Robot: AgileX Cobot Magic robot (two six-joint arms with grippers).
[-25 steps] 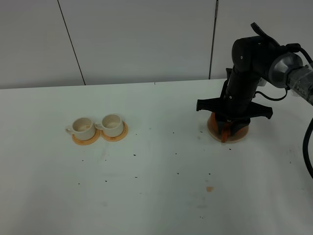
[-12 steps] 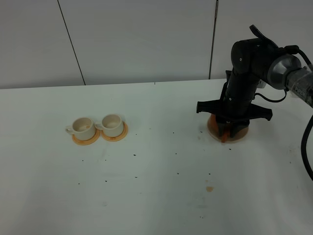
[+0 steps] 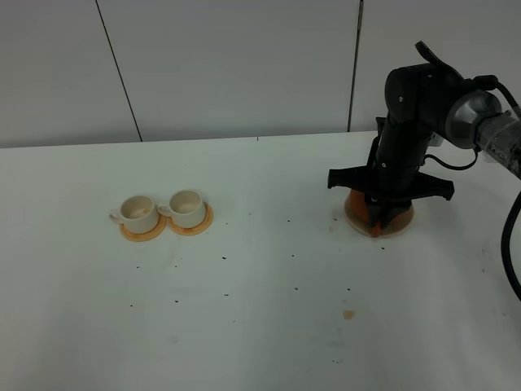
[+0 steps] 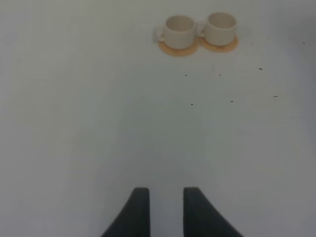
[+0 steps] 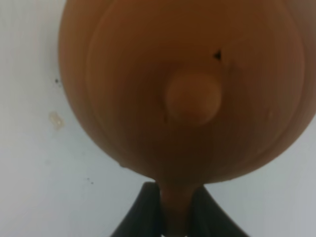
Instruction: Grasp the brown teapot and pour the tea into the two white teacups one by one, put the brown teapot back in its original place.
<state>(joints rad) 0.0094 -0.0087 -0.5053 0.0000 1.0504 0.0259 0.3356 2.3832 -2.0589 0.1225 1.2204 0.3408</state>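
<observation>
**Exterior high view.** On the white table [image 3: 269,309], two small cream-white cylindrical teacups sit side by side at 9 o'clock: the outer teacup [image 3: 138,211] and the inner teacup [image 3: 187,207], each on a round orange coaster [image 3: 148,235]. At 3 o'clock, well apart from them, the black right gripper [image 3: 381,221] points down over the round reddish-brown clay teapot [image 3: 400,216]. The teapot rests on its flat pale beige saucer [image 3: 392,234] and is mostly hidden by the arm.

**Left wrist view.** The left gripper [image 4: 165,212] hovers over bare table. Its jaws stand narrowly apart with nothing between them. Both teacups appear far ahead.

**Right wrist view.** The right gripper [image 5: 174,215] is clamped on the teapot's thin loop handle [image 5: 174,205]. The knobbed lid [image 5: 192,98] is seated.

**Hazards**
- The hold is a pinch on a narrow handle, so the heavy body may pivot between the pads on lifting and spill tea early
- The lid appears unsecured, so a steep pour angle may drop it
- The teacups stand almost touching, so a low or offset spout may knock one or splash its neighbour
</observation>
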